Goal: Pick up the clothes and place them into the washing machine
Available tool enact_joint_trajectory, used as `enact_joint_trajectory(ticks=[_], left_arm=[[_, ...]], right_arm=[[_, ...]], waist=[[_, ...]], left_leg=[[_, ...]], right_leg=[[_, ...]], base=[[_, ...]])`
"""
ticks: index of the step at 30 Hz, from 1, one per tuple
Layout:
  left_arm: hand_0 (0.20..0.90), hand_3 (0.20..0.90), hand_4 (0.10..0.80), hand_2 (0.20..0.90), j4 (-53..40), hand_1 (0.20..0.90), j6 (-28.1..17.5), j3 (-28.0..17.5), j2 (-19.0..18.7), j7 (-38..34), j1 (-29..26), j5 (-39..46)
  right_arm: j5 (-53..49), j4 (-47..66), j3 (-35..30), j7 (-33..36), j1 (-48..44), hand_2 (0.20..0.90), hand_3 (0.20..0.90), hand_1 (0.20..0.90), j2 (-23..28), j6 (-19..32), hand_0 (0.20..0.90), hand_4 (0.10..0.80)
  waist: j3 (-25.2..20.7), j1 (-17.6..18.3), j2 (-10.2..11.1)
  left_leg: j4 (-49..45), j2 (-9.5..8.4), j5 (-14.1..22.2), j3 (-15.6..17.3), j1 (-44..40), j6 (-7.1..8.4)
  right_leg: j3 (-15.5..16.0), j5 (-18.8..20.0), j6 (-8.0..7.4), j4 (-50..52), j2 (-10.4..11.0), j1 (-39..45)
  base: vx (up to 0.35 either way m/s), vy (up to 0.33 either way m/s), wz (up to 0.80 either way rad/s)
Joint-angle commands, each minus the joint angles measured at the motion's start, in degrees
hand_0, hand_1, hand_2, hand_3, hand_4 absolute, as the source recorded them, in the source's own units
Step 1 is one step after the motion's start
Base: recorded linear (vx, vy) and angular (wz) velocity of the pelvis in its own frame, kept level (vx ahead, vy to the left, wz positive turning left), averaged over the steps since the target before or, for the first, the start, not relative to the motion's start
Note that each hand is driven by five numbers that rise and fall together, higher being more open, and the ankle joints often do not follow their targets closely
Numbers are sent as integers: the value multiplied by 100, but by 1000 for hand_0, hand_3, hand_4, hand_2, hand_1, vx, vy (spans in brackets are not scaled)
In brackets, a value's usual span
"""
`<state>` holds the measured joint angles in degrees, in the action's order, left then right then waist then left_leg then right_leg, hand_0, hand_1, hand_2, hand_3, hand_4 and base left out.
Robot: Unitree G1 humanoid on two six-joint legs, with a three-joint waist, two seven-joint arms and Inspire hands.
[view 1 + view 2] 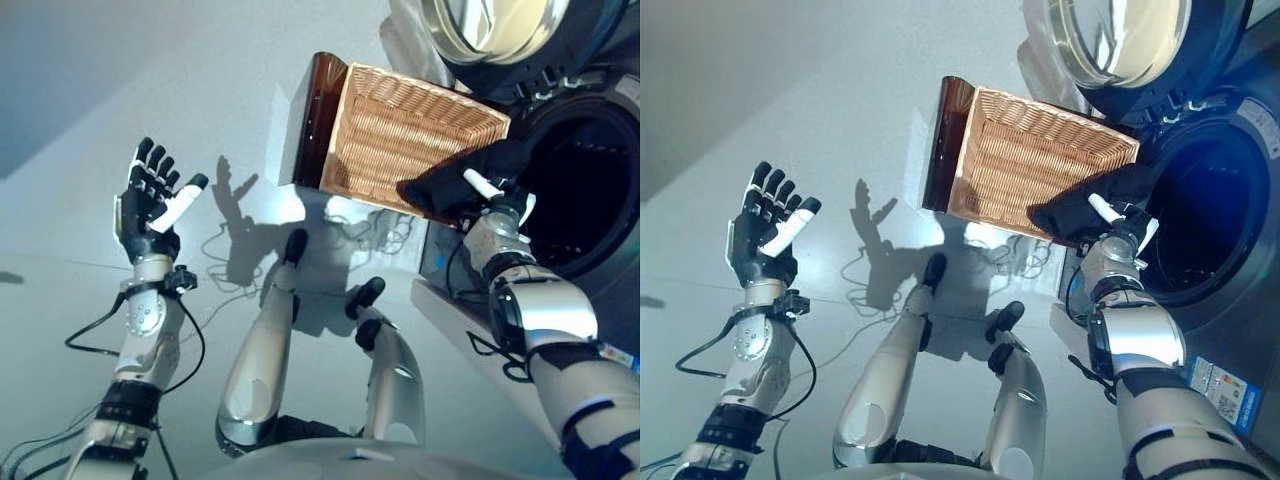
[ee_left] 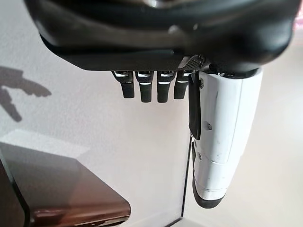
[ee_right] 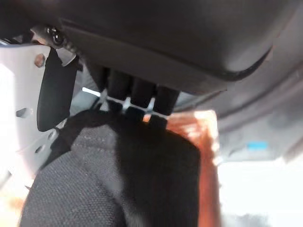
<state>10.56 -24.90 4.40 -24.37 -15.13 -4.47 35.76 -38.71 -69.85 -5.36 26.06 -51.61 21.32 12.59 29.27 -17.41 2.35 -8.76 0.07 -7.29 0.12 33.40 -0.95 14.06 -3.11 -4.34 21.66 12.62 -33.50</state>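
Observation:
A black garment (image 1: pixel 447 186) hangs over the near corner of a wicker basket (image 1: pixel 400 130), just beside the washing machine's dark drum opening (image 1: pixel 585 190). My right hand (image 1: pixel 497 207) is shut on this cloth. In the right wrist view its fingers (image 3: pixel 137 101) curl into the dark fabric (image 3: pixel 109 184). Far off to the left, my left hand (image 1: pixel 150 205) is raised over the floor with straight fingers and holds nothing. Its white-covered thumb (image 2: pixel 222 137) shows in the left wrist view.
The washer's round door (image 1: pixel 495 25) stands swung open above the basket. The basket has a dark brown outer wall (image 1: pixel 315 120) and its inside looks bare apart from the black garment. Grey floor (image 1: pixel 120 80) spreads to the left.

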Motion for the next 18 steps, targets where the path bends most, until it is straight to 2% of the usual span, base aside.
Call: enact_joint_trajectory(ticks=[1,2,3,4,5,7,8,10,11,18], left_arm=[[900,900,800,900,-704,900,-549,-243,368,-62,228,-132],[900,900,800,900,-704,900,-550,-233,356,-62,251,-132],[900,900,800,900,-719,900,-583,-131,478,-35,266,-75],[900,900,800,900,-739,900,-592,-83,490,4,303,-51],[900,900,800,900,-763,900,-611,-6,507,37,314,-20],[900,900,800,900,-778,900,-624,30,517,76,350,21],[900,900,800,900,-832,900,-618,136,523,104,383,55],[900,900,800,900,-845,900,-610,182,534,120,396,82],[900,900,800,900,-895,900,-581,237,471,119,411,41],[900,900,800,900,-1088,900,-541,330,399,116,615,16]], right_arm=[[-1074,1161,-143,44,452,200,200,200,-222,1439,200,300],[-1079,1225,-149,48,528,200,200,200,-251,1452,200,300],[-1800,1740,-520,-275,560,200,200,200,-669,1914,200,300],[-1982,1812,-633,-369,578,200,200,200,-723,2034,200,300],[-2272,2027,-712,-507,496,200,200,200,-870,2255,200,300],[-2425,2115,-745,-597,511,200,200,200,-931,2348,200,300],[-2699,2369,-857,-683,399,200,200,200,-1110,2618,200,300],[-2772,2536,-854,-734,366,200,200,200,-1209,2710,200,300],[-2846,2782,-864,-762,320,200,200,200,-1328,2872,200,300],[-2918,3317,-860,-815,235,200,200,200,-1650,3183,200,300]], waist=[[-683,333,-688],[-696,324,-678],[-673,318,-945],[-731,303,-1014],[-735,282,-1126],[-734,264,-1191],[-672,258,-1315],[-635,275,-1339],[-540,316,-1415],[-434,358,-1490]], left_leg=[[-360,-227,714,12,155,242],[-377,-228,744,16,142,241],[-419,-257,609,100,206,190],[-458,-280,770,45,153,207],[-541,-290,805,48,176,182],[-653,-286,853,63,216,163],[-937,-317,928,62,326,135],[-1122,-315,1002,69,413,124],[-1537,-347,1141,44,579,82],[-2395,-322,1463,-8,1028,-16]], right_leg=[[-203,-128,-143,-425,48,353],[-208,-153,-147,-408,52,365],[-176,-31,-128,-407,112,296],[-253,-194,-164,-368,123,335],[-284,-225,-154,-283,133,298],[-309,-262,-151,-175,145,235],[-370,-327,-118,38,126,120],[-426,-377,-106,204,102,44],[-519,-492,-30,585,47,-154],[-644,-790,88,1425,-88,-662]], base=[[-14,68,-22],[-139,140,-24],[-19,75,-27],[-45,90,-23],[78,17,-13],[-46,31,-6],[-61,30,-5],[-74,6,-9],[-90,1,-5],[-39,-14,-13]])
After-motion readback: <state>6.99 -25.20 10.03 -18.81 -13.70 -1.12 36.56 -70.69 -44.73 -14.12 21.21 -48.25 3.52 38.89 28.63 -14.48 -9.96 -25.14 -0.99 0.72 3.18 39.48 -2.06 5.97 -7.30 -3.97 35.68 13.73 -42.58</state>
